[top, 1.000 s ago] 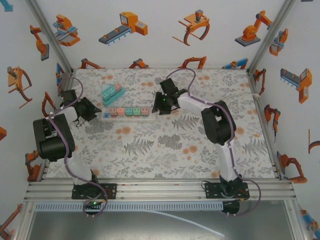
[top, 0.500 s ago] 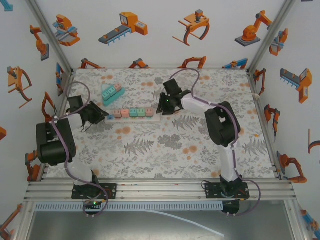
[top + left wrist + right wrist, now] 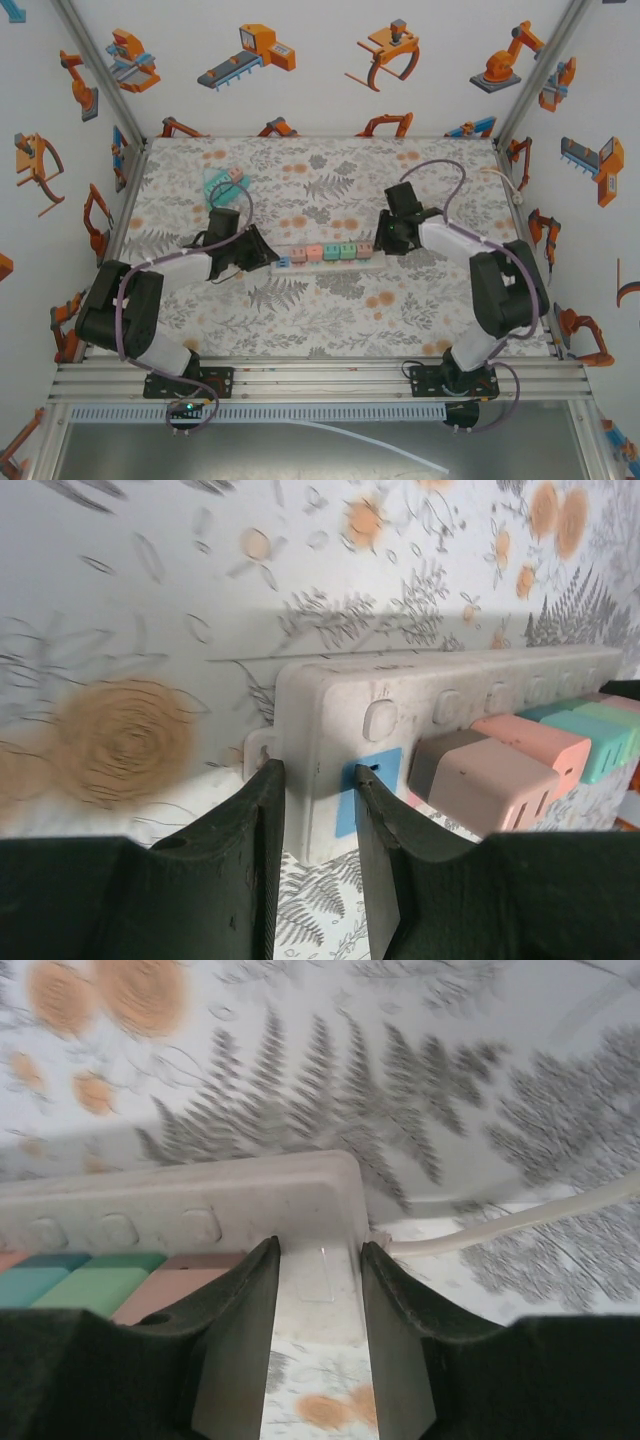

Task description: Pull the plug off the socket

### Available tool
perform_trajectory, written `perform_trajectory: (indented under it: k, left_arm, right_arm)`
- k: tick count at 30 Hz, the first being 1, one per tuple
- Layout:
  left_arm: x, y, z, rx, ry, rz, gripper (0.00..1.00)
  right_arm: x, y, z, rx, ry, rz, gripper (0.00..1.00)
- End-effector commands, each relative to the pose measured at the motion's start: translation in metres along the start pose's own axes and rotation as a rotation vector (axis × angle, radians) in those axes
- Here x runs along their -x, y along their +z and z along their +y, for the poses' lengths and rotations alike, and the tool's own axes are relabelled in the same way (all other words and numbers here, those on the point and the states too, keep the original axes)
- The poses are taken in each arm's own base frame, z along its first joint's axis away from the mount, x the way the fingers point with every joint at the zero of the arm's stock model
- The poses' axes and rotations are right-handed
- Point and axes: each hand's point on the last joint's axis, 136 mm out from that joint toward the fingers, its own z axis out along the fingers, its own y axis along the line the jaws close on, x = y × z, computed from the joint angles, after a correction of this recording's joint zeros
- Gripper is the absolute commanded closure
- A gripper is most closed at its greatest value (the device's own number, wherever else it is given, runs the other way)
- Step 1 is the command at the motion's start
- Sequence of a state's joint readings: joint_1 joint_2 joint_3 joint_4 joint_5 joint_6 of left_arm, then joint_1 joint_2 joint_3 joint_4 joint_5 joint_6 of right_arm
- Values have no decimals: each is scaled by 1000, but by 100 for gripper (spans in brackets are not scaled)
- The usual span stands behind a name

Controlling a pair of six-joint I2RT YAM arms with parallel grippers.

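Note:
A white socket strip (image 3: 325, 256) lies across the middle of the table with a row of pink, teal and green plugs (image 3: 330, 251) in it. My left gripper (image 3: 270, 258) is shut on the strip's left end (image 3: 320, 720); one finger is on the end face and the other on a blue sticker (image 3: 370, 770). A pink plug (image 3: 500, 780) sits just right of that finger. My right gripper (image 3: 377, 245) is shut on the strip's right end (image 3: 315, 1210), where the white cable (image 3: 510, 1225) leaves. A pink plug (image 3: 170, 1282) is beside its left finger.
A teal block with pink and green plugs (image 3: 222, 183) lies at the back left of the flowered table (image 3: 330, 320). Metal frame posts (image 3: 100, 70) and patterned walls close the sides. The aluminium rail (image 3: 320, 380) runs along the near edge.
The socket strip has moved from the back left toward the centre and nearer, with both grippers on its ends. Both arms have swung right with it and both grippers have closed tighter.

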State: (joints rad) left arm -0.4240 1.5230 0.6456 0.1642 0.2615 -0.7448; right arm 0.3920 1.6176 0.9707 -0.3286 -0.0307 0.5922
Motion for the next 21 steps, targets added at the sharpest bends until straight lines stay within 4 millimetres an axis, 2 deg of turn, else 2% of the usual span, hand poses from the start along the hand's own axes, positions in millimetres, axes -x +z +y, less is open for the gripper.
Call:
perform_trajectory:
  k: [1,6,10,15,21]
  left_arm:
    - [-57,11,-13,-19,-40,143,66]
    - [-80,10,-24,19,9,161,65]
    - [-91,-3,-26,40,30,152,66]
    - [-102,-29,-21,82,55,141,66]
    - [-100,-58,-8,118,64,79,66]
  right_arm:
    - [-35,-13,17,92,-24,62,61]
    - [-56,-30,12,133,16,68,62]
    - [-61,-43,10,141,9,46,62]
    - [-70,-44,30,228,-10,89,62]
    - [-77,-38,51,241,-56,120,60]
